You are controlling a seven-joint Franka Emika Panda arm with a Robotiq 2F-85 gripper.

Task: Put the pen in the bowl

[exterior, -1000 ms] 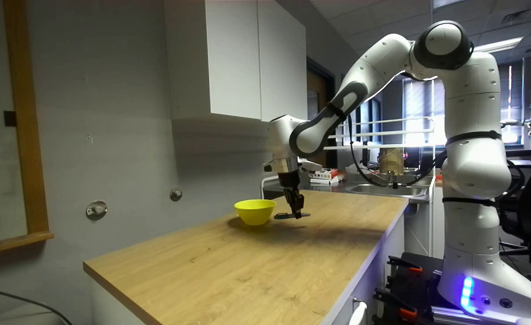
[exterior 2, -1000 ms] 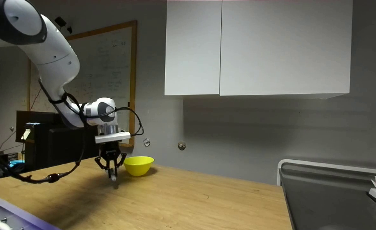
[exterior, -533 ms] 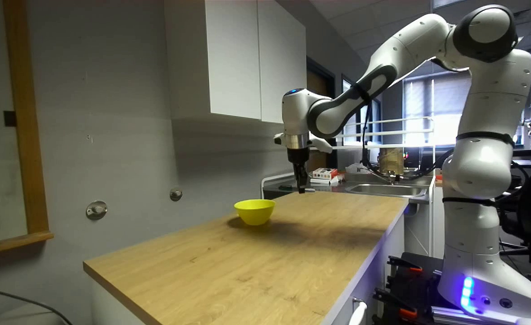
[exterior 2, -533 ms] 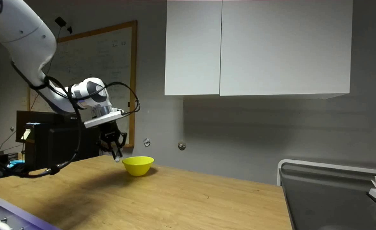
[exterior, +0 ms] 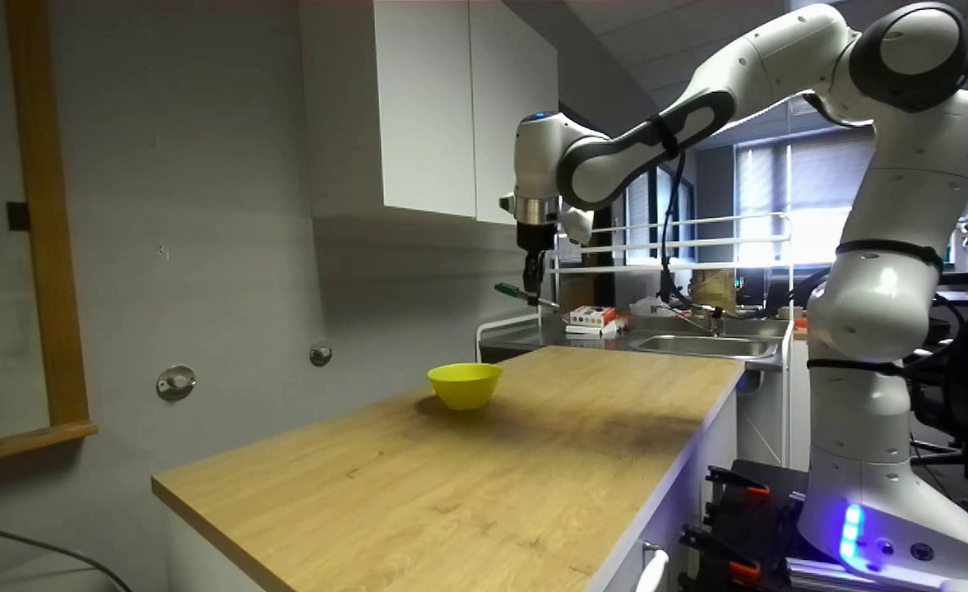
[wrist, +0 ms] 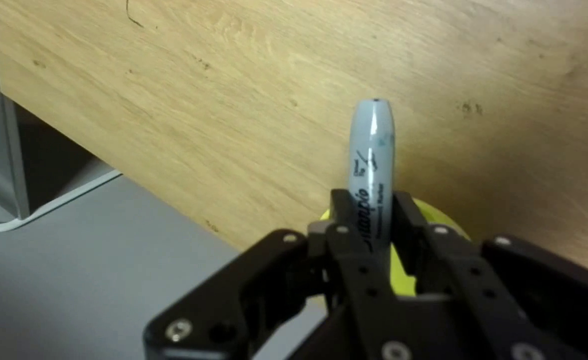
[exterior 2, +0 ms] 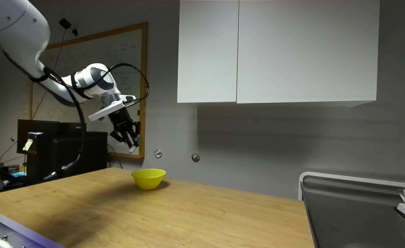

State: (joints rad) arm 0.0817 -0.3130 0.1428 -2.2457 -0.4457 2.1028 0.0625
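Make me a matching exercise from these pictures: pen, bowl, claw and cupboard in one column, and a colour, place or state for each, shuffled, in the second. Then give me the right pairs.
Column one:
1. pen
2. bowl
3. claw
4. cupboard

Column two:
A. yellow, standing on the counter
B. white, up on the wall
C. green and grey, gripped in mid-air
D. black, closed on what it holds

Right pairs: 1-C, 2-A, 3-D, 4-B.
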